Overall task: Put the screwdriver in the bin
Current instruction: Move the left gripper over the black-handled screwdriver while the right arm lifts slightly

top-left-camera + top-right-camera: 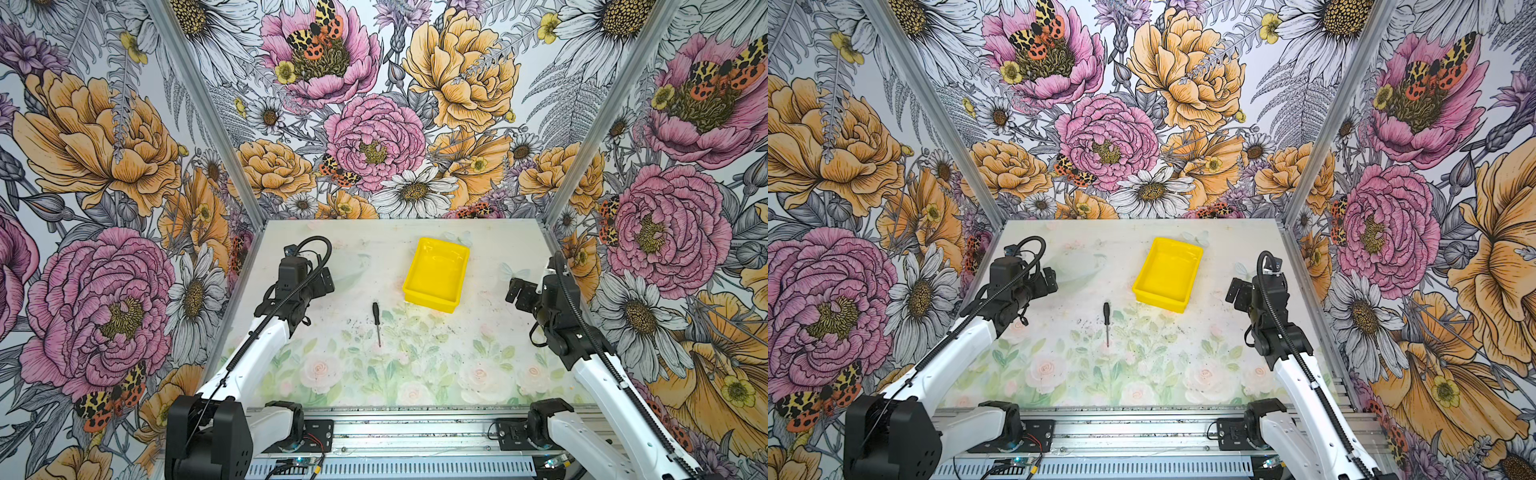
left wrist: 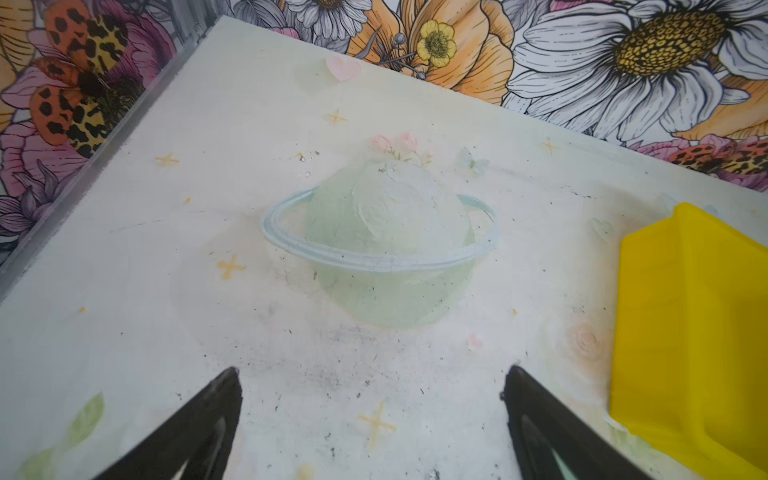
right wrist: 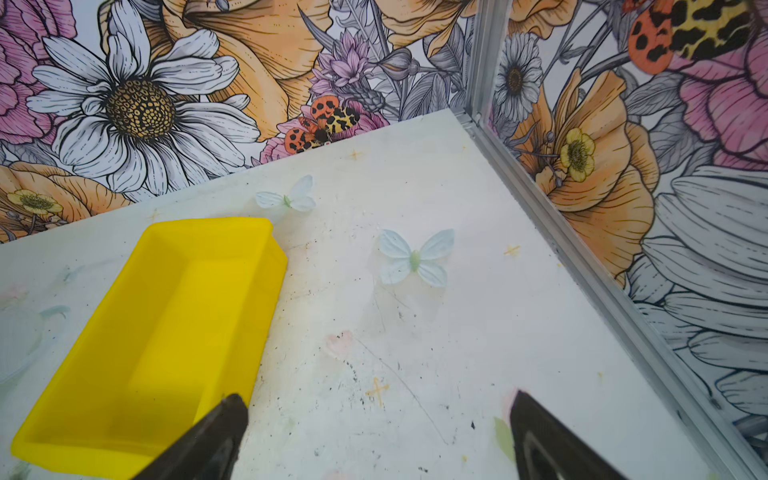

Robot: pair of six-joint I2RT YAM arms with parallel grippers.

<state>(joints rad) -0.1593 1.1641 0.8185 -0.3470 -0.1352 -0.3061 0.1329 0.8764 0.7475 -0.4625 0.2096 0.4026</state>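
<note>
Between the left jaws nothing is held: in the left wrist view their black fingertips [image 2: 216, 415] stand spread wide above the pale, flower-printed counter [image 2: 145, 270]. The right jaws are released too, their fingertips [image 3: 220, 432] apart over bare surface just beside the bright yellow shallow rectangular plastic bin [image 3: 266, 299]. Neither wrist view shows the small slim screwdriver with a black handle and thin silver shaft [image 1: 377, 324]. In both top views it lies flat on the counter between the two arms, handle toward the back wall, tip toward the front rail, near the bin's [image 1: 430, 301] front left corner but apart from it, and nearer the left arm [image 1: 266, 345] than the right arm [image 1: 598, 374]. The task looks unstarted, with the bin empty. The main risk I see is the pick itself. The tool is low and round, so fingers closing off-centre could roll it aside, or scrape the counter and close on nothing. A grip on the thin shaft may slip or let the handle end sag. At the drop, a release too near the flared rim could leave the screwdriver lying across it. A low pass could also shove the light tray.
</note>
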